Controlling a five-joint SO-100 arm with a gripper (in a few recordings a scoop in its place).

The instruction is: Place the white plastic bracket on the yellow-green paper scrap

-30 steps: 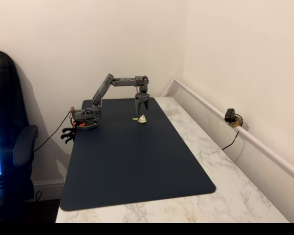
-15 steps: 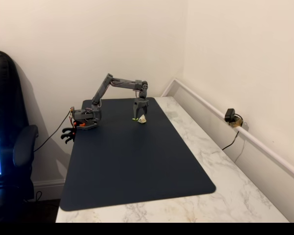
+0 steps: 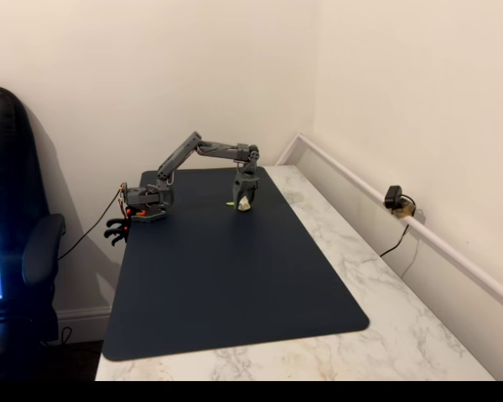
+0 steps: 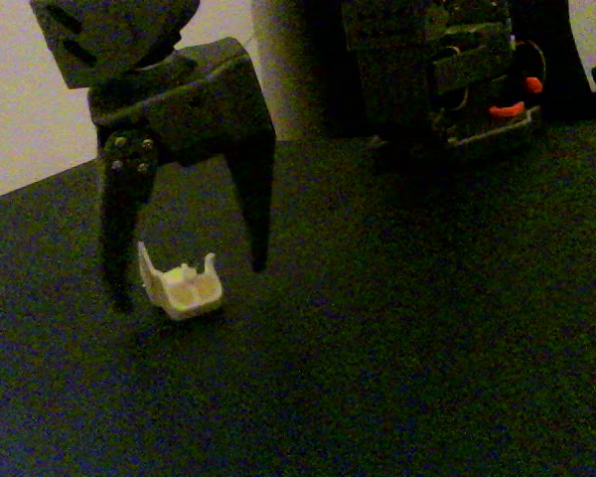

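In a fixed view the white plastic bracket (image 3: 246, 204) lies on the far part of the dark mat, and the yellow-green paper scrap (image 3: 231, 203) lies flat just to its left. My gripper (image 3: 245, 198) points down right over the bracket. The close fixed view shows the gripper (image 4: 190, 281) open, its two dark fingers (image 4: 253, 214) reaching down to the mat on either side of the bracket (image 4: 184, 289). The bracket rests on the mat, closer to the left finger, and neither finger is pressing on it.
The dark blue mat (image 3: 226, 276) covers most of a marble tabletop (image 3: 377, 285). The arm's base (image 3: 147, 205) is clamped at the mat's far left corner. A small camera (image 3: 394, 198) sits on the wall rail at the right. An office chair (image 3: 21, 251) stands left of the table.
The arm has stretched out and lowered. The gripper came down from above the bracket until its open fingers straddle it. Bracket and scrap have not moved.
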